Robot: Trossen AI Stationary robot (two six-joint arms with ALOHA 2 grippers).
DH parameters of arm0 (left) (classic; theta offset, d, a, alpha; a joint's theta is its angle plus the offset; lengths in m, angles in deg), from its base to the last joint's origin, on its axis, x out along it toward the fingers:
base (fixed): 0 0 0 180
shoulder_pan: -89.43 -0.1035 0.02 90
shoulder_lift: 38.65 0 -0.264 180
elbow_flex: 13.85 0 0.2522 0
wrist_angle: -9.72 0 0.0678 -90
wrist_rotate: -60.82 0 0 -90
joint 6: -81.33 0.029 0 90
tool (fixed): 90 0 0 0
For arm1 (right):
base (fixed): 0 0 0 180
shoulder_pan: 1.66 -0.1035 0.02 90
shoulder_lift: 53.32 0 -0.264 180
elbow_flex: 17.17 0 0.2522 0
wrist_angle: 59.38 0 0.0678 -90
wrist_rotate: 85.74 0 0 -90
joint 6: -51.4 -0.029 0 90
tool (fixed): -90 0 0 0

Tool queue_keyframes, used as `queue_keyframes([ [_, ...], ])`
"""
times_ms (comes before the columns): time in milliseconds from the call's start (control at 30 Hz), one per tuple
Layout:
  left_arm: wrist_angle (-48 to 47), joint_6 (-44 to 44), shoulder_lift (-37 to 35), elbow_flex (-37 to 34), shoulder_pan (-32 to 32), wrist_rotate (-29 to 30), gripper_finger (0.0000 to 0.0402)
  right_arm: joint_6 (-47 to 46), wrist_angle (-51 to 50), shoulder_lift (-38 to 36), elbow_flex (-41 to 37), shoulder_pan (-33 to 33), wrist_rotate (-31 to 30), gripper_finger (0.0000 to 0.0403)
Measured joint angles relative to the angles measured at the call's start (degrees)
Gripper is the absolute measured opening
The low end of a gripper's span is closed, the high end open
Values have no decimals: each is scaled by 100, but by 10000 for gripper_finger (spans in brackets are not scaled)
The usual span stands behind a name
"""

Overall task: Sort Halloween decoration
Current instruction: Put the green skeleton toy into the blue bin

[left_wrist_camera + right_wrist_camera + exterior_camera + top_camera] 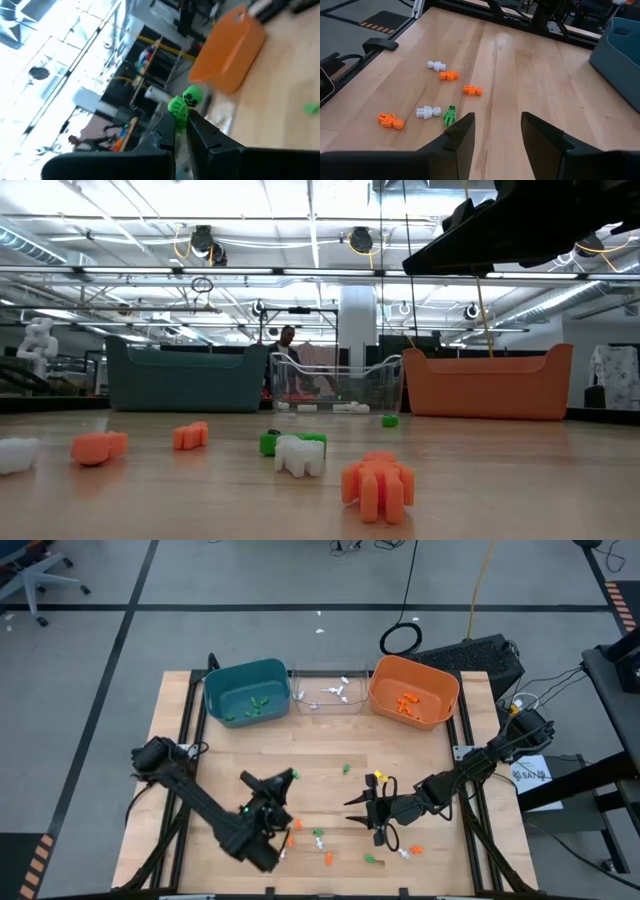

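The left gripper (181,131) is clenched on a green skeleton figure (184,104), lifted clear for carrying to the teal bin (246,690) beyond it. The right gripper (496,131) hovers released above loose figures (431,111).

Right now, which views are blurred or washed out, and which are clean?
Left wrist view: background blown out and smeared; the green skeleton pinched in the left hand reads fine. Low view: ceiling lights glare, nearest orange trinket soft. High and right wrist views: evenly lit.
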State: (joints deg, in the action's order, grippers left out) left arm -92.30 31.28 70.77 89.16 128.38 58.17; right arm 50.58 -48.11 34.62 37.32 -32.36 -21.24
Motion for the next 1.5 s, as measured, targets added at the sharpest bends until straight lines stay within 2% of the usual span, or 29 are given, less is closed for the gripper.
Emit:
queue_keyframes([
  [133,-136,-119,-203,-253,-432,99,18,0,-2,-2,-2,0,0,144],
  [400,-158,-381,-908,-1160,-1675,-225,18,-11,-92,-2,-4,0,2,144],
  [567,-100,-1067,-1535,-1956,-2506,-690,18,-15,-129,-2,-4,0,2,144],
  [700,274,-1118,-1901,-2550,-3000,-1447,18,-10,-129,-2,-4,0,2,144],
  [867,1333,-804,-2055,-3133,-3186,-2497,18,-4,-128,-2,-4,0,2,144],
  [1033,2967,-243,-2061,-3531,-3170,-3272,18,-13,-127,-2,-4,0,2,144],
  [1167,3774,384,-2060,-3547,-3129,-3497,18,-61,-127,-2,-4,0,2,144],
  [1333,3760,937,-2228,-3316,-3192,-3514,18,-59,-131,-2,-4,0,2,144],
  [1500,3776,1500,-2911,-3291,-3605,-3485,18,-101,-138,-2,-2,0,2,144],
])
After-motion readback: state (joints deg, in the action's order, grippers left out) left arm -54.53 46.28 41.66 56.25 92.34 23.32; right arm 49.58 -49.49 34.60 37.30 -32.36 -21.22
